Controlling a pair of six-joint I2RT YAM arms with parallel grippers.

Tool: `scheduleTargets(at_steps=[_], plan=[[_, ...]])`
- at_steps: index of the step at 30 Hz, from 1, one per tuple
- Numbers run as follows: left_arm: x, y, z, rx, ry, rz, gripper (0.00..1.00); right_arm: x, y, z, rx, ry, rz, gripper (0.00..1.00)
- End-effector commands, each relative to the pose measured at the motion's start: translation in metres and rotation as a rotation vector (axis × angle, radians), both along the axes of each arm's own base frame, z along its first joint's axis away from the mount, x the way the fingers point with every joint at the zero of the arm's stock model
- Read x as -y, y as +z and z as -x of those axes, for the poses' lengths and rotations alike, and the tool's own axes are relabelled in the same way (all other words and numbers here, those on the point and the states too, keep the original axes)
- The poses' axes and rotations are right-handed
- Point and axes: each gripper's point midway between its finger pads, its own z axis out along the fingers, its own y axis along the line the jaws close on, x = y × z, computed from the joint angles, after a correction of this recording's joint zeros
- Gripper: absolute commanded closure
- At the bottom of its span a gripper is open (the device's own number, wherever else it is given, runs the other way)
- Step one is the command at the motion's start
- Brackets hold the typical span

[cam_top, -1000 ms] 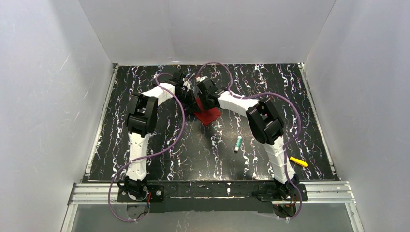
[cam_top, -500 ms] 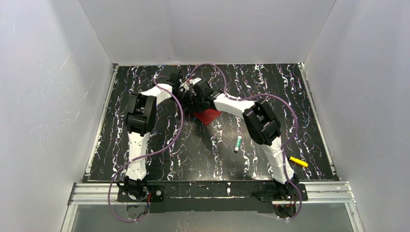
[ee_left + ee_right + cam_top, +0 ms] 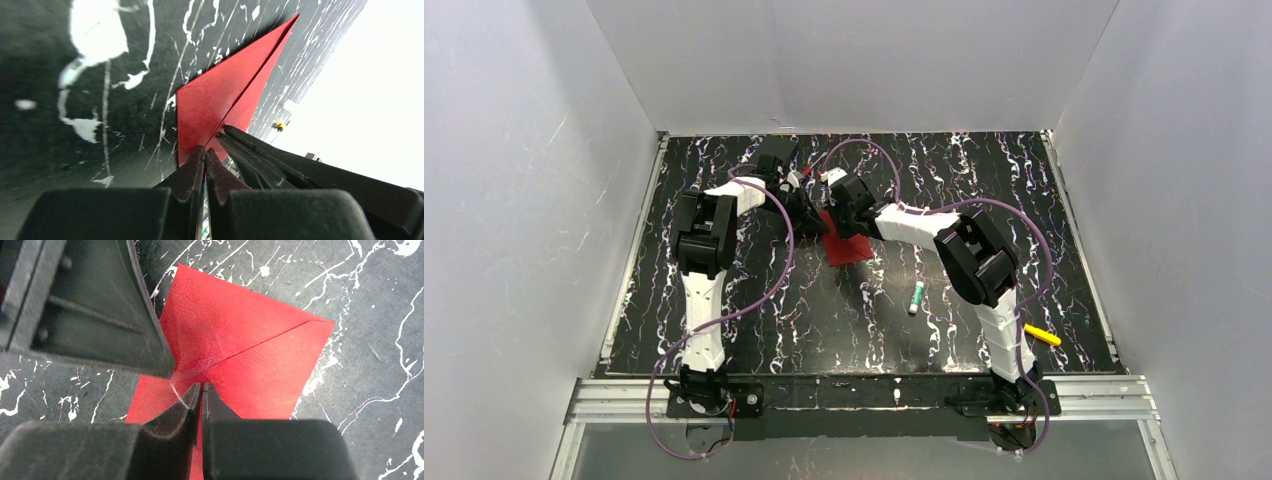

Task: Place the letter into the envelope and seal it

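The red envelope (image 3: pixel 851 244) lies flat on the black marbled table, flap folded down, as the right wrist view (image 3: pixel 260 355) shows. No white letter shows in any view. My left gripper (image 3: pixel 815 222) is shut, its tips (image 3: pixel 205 150) at the envelope's near corner (image 3: pixel 210 100), low on the table. My right gripper (image 3: pixel 843 214) is shut, its tips (image 3: pixel 200 386) resting on the envelope beside the flap seam. The left gripper's body (image 3: pixel 95 305) sits just beside the right one. A thin white strand hangs at the right fingertips.
A white and green glue stick (image 3: pixel 916 297) lies on the table right of centre. A yellow object (image 3: pixel 1042 335) lies near the front right. White walls close in the table on three sides. Purple cables loop over both arms.
The left gripper has shifted slightly left and the right one slightly to the front at the envelope. More of the envelope shows now, and it lies flatter on the table.
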Motion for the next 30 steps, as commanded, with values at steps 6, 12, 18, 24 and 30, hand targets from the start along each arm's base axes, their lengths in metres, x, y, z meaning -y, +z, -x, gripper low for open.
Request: scheduleTargets(at_steps=[6, 12, 18, 24, 30], plan=[[-0.007, 0.016, -0.011, 0.038, 0.045, -0.006, 0.98, 0.063, -0.090, 0.064, -0.288, 0.024, 0.311, 0.76], [-0.019, -0.014, 0.002, -0.042, 0.043, -0.118, 0.98, 0.077, -0.102, 0.061, -0.277, -0.004, 0.433, 0.74], [-0.028, -0.028, 0.005, -0.060, 0.039, -0.193, 0.99, 0.087, -0.112, 0.074, -0.302, 0.012, 0.483, 0.64], [-0.029, -0.032, 0.003, -0.068, 0.033, -0.204, 0.99, 0.077, -0.112, 0.077, -0.331, 0.058, 0.433, 0.53], [-0.028, -0.035, 0.004, -0.077, 0.025, -0.199, 0.99, 0.072, -0.119, 0.085, -0.409, 0.097, 0.393, 0.47]])
